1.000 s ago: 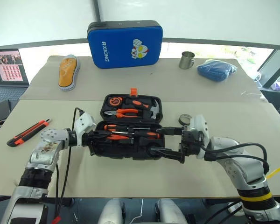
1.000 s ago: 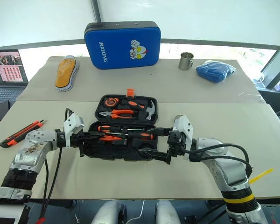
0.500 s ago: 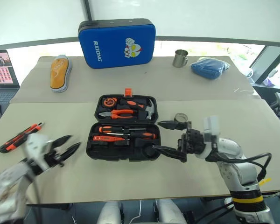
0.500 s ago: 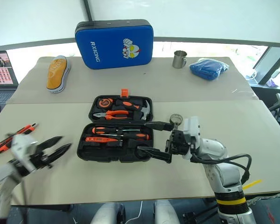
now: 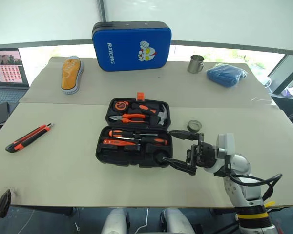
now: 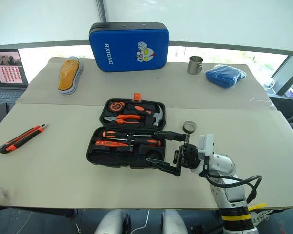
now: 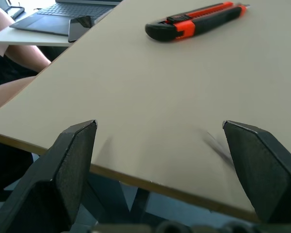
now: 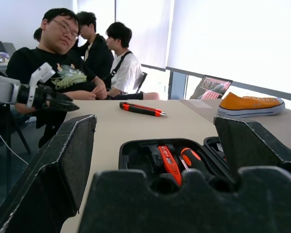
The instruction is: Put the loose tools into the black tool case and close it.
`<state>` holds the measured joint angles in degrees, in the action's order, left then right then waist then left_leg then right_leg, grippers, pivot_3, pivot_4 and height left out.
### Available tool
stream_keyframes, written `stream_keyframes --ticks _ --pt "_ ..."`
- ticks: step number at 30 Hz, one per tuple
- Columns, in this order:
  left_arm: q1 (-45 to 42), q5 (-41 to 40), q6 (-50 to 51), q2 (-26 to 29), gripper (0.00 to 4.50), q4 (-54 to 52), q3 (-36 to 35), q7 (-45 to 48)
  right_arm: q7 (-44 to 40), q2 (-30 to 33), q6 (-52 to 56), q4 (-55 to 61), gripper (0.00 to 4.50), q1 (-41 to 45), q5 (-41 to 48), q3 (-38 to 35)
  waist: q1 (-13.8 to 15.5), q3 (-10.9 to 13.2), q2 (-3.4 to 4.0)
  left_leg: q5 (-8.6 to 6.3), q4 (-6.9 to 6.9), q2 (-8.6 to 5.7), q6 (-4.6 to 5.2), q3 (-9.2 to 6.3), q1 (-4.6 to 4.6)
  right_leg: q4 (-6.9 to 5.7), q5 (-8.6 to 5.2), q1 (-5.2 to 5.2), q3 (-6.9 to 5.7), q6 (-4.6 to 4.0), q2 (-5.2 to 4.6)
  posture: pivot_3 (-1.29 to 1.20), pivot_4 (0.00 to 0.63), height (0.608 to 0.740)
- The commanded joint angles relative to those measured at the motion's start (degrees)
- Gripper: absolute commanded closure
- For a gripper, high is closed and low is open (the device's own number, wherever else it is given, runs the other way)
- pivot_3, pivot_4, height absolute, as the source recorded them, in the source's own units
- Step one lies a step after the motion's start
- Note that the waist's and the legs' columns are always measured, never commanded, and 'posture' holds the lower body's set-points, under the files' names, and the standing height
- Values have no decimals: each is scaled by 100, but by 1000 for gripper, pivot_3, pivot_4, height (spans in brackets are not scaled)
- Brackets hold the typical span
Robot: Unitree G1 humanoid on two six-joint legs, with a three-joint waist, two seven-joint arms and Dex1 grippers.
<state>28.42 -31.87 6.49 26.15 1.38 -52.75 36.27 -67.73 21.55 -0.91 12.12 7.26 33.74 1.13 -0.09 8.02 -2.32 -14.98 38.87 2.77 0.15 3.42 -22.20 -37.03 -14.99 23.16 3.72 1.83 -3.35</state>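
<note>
The right gripper (image 5: pixel 181 151) stands at the right end of the black plastic hinged tool case (image 5: pixel 135 141). Its two black fingers are wide apart and hold nothing; the lower one is just at the case's near right corner, but I cannot tell if it touches. The left gripper (image 7: pixel 160 170) hovers at the near left edge of the beige table (image 5: pixel 63 165), with the fingers also spread wide and empty.

The case lies open in the middle of the table. Its near half holds two black-and-orange-handled screwdrivers (image 5: pixel 136 134) and one slim orange tester screwdriver (image 5: pixel 118 143). The lid half holds one pair of orange-handled pliers (image 5: pixel 129 117) and one steel-headed hammer (image 5: pixel 159 116).

One orange-and-black utility knife (image 5: pixel 28 138) lies loose, well apart to the left of the case. One small dark tape roll (image 5: pixel 194 126) lies just right of the case.
</note>
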Motion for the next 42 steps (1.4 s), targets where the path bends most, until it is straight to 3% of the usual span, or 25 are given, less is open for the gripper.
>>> stream_keyframes --ticks 1,5,8,12,19,27,30,37,42 --pt "-445 -131 466 699 22 187 205 113 134 54 -19 313 0 39 10 -24 -16 0 -2 0 0 0 0 1 0 0 0 0 0 -1 1 0 150 740" --pt "-1753 164 1430 1983 22 821 1055 148 324 88 41 387 0 75 -14 -13 4 8 -4 3 0 -6 -5 0 -1 -6 2 3 -5 -5 10 0 150 740" --pt "-2441 357 1745 2434 22 1316 1495 155 420 108 53 402 0 88 -22 -13 -39 12 -8 4 -3 1 -7 4 0 -4 6 6 -8 -11 14 0 150 740" --pt "-3974 928 2116 3052 22 2884 2486 313 609 176 79 519 0 40 -37 -86 -89 20 -22 -3 -10 -6 -15 6 0 -9 4 15 -13 -7 7 0 150 740" --pt "-5564 1673 2071 3212 22 4565 3365 226 868 267 100 722 0 -145 -38 -174 -91 24 -26 -4 -17 5 -19 25 -26 -12 9 57 -28 -17 12 0 150 740" --pt "-6162 1875 2805 3283 22 5411 3860 1186 1013 356 115 821 0 -193 -8 -223 -71 24 -25 -2 -1 0 -21 28 -66 -26 10 98 -28 -16 7 0 150 740" --pt "-6140 1863 2938 3379 681 5286 3947 1590 1013 363 105 793 0 -168 -10 -225 -67 25 -20 -2 -1 0 -21 28 -65 -27 9 97 -28 -16 7 0 150 740" --pt "-5591 1703 2973 3515 2977 4698 3731 1929 1009 290 64 686 0 -74 -29 -147 -67 25 -20 -2 2 -1 -21 27 -65 -33 9 97 -27 -15 4 0 150 740" --pt "-5067 1186 1872 3340 2981 4105 2875 2186 952 269 68 602 0 -28 -19 -120 -76 26 -20 -2 2 2 -21 27 -64 -52 9 107 -26 -16 1 0 150 740"
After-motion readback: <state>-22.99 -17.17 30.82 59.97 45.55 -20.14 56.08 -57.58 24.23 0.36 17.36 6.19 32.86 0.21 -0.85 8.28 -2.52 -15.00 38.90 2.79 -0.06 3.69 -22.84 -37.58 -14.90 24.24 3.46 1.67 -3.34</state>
